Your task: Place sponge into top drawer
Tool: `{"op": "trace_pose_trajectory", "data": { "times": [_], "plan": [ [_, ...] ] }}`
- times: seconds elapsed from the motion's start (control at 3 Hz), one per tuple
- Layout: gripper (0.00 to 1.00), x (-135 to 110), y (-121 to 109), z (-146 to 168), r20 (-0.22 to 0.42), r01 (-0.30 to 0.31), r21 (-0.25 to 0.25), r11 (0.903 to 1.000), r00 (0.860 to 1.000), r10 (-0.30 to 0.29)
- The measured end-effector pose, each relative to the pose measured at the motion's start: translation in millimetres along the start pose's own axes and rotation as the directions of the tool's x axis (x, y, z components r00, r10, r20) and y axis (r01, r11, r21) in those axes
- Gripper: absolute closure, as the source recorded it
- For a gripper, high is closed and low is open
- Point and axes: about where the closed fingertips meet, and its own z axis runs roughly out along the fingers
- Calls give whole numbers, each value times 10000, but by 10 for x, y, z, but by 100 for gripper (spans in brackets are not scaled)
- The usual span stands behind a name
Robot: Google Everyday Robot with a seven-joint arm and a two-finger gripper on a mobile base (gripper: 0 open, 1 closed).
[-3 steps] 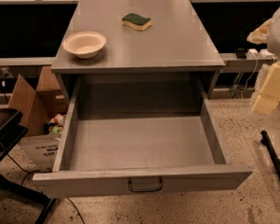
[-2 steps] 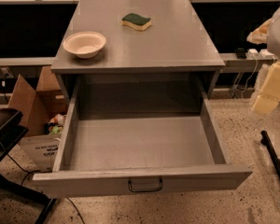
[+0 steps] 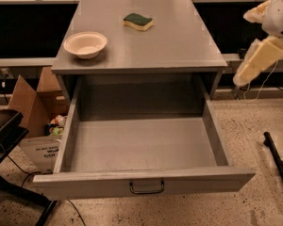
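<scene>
Sponge sits on the cabinet top, upper centre of the frame, toward the back edge. It lies flat and is well apart from the bowl at front left of the same surface.

Handling, my read: light, soft, compressible. It won't break or roll, and the scouring face should give decent friction. It's low-profile, so the pinch needs to come from above across the short side, low on the foam body near the middle. Squeeze moderately: too hard and it buckles, too shallow and only the top layer gets caught. Drop risk is low and a release from height is harmless.

Looks: small rectangle, dark green scouring layer facing up, pale yellow foam below showing along the near and right edges. Sits slightly skewed to the cabinet edges. Much smaller than the bowl.

Gripper is at the right edge of the frame, off the side of the cabinet, well above the top surface and well apart from the sponge. It is fully open. It isn't holding the sponge, which lies untouched.

Top drawer is pulled fully out toward the bottom of the frame, grey, deep, with its handle centred on the front panel. Nothing visible inside it. Target is ready; the pick is not yet done.
</scene>
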Motion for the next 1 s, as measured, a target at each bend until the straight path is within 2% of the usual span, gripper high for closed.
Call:
{"op": "trace_pose_trajectory", "data": {
  "times": [0.33, 0.67, 1.0],
  "plan": [
    [0, -64, -603, 300, 1735, -923, 525, 9943, 9814, 820],
    [0, -84, -1147, 689, 3143, -2091, 838, 9743, 9334, 1733],
    [0, -138, -1610, 1119, 4399, -3172, 709, 9457, 8609, 2557]
  ]
}}
